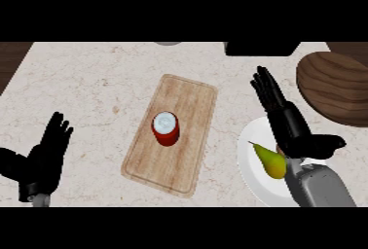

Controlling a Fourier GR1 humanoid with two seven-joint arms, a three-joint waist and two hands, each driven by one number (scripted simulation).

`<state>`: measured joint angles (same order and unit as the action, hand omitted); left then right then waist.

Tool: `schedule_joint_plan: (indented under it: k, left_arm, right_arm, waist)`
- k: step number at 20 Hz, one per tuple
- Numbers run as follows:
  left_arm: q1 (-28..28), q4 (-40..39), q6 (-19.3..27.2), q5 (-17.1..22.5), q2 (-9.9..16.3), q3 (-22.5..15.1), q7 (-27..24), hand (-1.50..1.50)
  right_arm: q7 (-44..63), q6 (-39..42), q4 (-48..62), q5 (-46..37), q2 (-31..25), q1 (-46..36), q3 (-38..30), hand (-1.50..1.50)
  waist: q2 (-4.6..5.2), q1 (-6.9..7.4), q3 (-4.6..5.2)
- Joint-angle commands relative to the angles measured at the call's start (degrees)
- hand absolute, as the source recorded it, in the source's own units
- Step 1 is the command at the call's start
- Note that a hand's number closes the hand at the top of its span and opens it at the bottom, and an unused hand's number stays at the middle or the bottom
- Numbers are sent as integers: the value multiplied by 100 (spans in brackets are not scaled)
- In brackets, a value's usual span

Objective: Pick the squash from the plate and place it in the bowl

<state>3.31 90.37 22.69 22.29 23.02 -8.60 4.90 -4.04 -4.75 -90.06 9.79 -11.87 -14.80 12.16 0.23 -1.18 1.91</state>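
Note:
A yellow-green, pear-shaped squash (269, 161) lies on the white plate (251, 168) at the lower right. My right hand (287, 119) is above the plate's far edge, fingers straight and pointing away, to the left of the brown wooden bowl (334, 87) at the upper right. It is open and holds nothing; its forearm covers part of the plate just right of the squash. My left hand (45, 153) rests open at the lower left, fingers up.
A wooden cutting board (188, 102) lies in the middle of the counter with a red can (166, 129) standing on it. A dark object (262, 47) sits at the back edge, and a grey item (168, 43) peeks in at the top.

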Motion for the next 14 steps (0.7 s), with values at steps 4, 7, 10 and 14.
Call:
schedule_joint_plan:
  k: [4, 7, 10, 14]
  left_arm:
    - [-569, 274, -873, -385, 106, -733, -346, 0]
    - [-745, 355, -1120, -479, 156, -976, -407, 0]
    - [-1137, 229, -1335, -836, -177, -1615, -438, 0]
    - [-1201, 279, -1580, -786, -160, -1523, -331, 0]
  right_arm:
    - [-572, 1288, -239, 735, -1112, 626, -773, 150]
    - [-782, 758, 110, -1327, -2440, 301, -782, 150]
    - [-2074, 1552, 1566, 22, -1617, 1024, -1131, -150]
    - [-3383, 1687, 2526, -859, -1848, 667, -1084, -150]
  waist:
    - [-47, -186, -203]
    - [-79, -444, -92]
    - [42, 10, -215]
    - [11, 181, -205]
